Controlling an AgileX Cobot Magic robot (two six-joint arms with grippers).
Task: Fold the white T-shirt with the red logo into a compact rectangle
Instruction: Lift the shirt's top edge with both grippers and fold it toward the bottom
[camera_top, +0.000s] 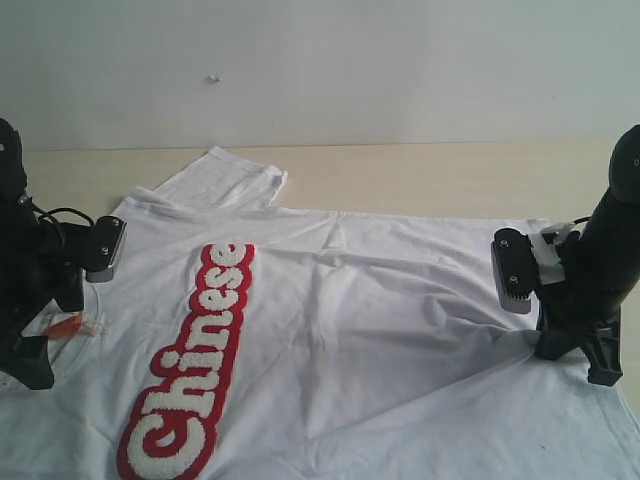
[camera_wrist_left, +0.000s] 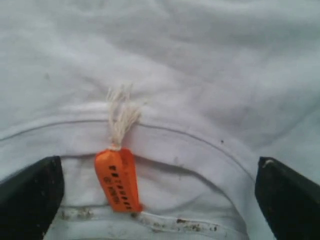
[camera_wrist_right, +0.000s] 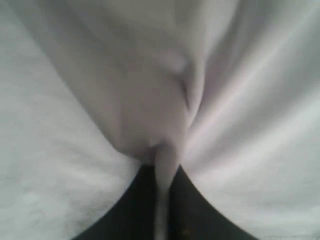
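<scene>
Across the counter, the white T-shirt is lying spread out with the red logo facing up. My left end effector is sitting with its fingers apart astride the collar and orange tag, while my right end effector is clamping a pinch of the shirt's fabric.

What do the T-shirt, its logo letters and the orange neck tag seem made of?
White T-shirt: soft matte knit, likely cotton; it creases softly. Logo letters: fluffy white towelling-like pile, red-edged. Orange neck tag: smooth printed ribbon, probably synthetic, on frayed white string.
</scene>
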